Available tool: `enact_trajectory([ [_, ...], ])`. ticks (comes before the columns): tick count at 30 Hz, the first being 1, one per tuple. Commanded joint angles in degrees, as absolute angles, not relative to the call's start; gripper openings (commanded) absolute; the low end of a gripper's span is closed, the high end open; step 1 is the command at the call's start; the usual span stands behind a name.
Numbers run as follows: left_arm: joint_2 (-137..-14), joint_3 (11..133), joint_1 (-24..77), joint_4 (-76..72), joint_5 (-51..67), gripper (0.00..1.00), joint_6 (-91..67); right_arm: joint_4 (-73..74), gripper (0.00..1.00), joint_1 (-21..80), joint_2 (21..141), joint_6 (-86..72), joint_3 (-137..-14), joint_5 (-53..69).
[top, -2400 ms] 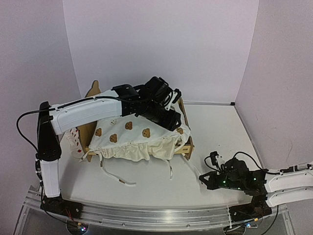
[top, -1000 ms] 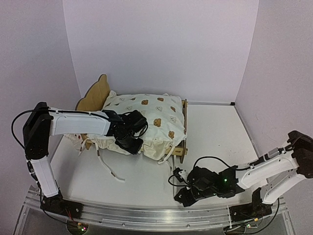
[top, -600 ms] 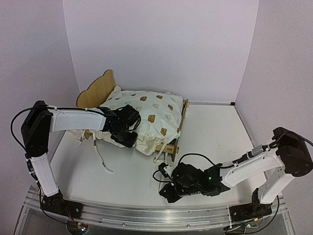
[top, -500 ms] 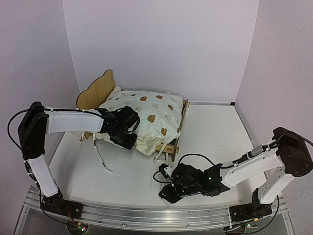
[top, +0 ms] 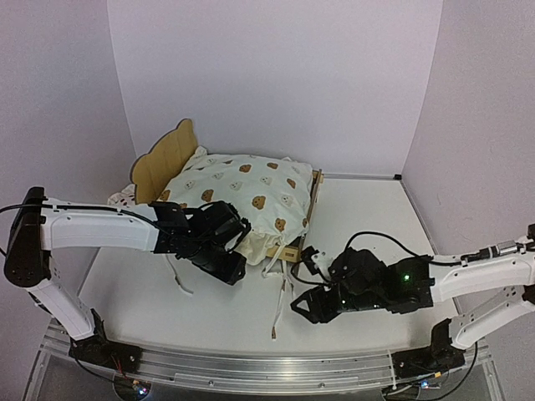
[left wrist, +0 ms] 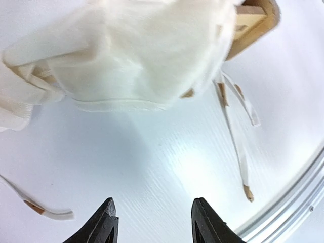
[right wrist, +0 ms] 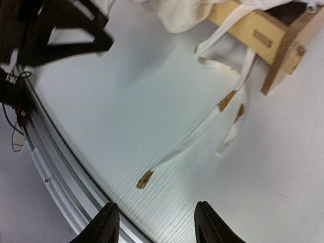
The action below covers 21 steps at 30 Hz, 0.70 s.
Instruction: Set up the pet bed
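Two tools hang low over the white worktop (top: 376, 209), both on the near side of the pet bed (top: 163, 159). The bed stands on the worktop with its bear-ear headboard at its left end and its foot end to the right. A cream bear-print cushion (top: 251, 188) lies heaped on the bed, hiding the base and spilling over the bed's near rail.

The left tool (top: 227, 269) is just in front of that near rail, close under the overhanging cushion. From the left wrist, the left tool (left wrist: 154, 228) has its fingers (left wrist: 104, 225) parted with only bare worktop between them. The cushion's edge (left wrist: 142, 50) and a corner of the bed frame (left wrist: 253, 20) lie beyond them.

The right tool (top: 301, 307) is near the bed's front foot corner, to the near right of it and not touching it. From the right wrist, the right tool (right wrist: 157, 228) is also part open and holds nothing. The wooden foot corner (right wrist: 258, 33) sits beyond it.

A long cream tie (top: 280, 305) trails from the cushion at that corner across the worktop toward the near edge. Its brown tip (right wrist: 144, 178) lies ahead of the right tool's fingers (right wrist: 106, 223). The same tie (left wrist: 235, 131) shows in the left wrist view, to the right of that tool.
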State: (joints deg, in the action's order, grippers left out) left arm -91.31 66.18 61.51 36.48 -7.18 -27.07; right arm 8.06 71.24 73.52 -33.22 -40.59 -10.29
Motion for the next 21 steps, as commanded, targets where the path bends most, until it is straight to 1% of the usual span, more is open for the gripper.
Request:
enact_trajectory([
  [1, -89.61, 65.31, 63.94, 33.61, -4.36, 0.51, -30.21, 12.66, 0.50, 65.34, 73.98, -30.93, -39.06, -14.21],
  [4, -91.08, 65.28, 65.18, 32.42, -3.84, 0.53, -30.43, 12.49, 0.49, 63.48, 78.25, -30.09, -41.17, -13.58],
  [11, -94.12, 65.46, 65.72, 31.80, -5.04, 0.54, -30.60, 10.43, 0.46, 63.41, 89.53, -28.45, -46.89, -12.46],
  [21, -92.84, 64.61, 65.74, 31.12, -6.38, 0.52, -30.15, 7.58, 0.40, 63.38, 98.63, -27.48, -50.60, -13.35],
])
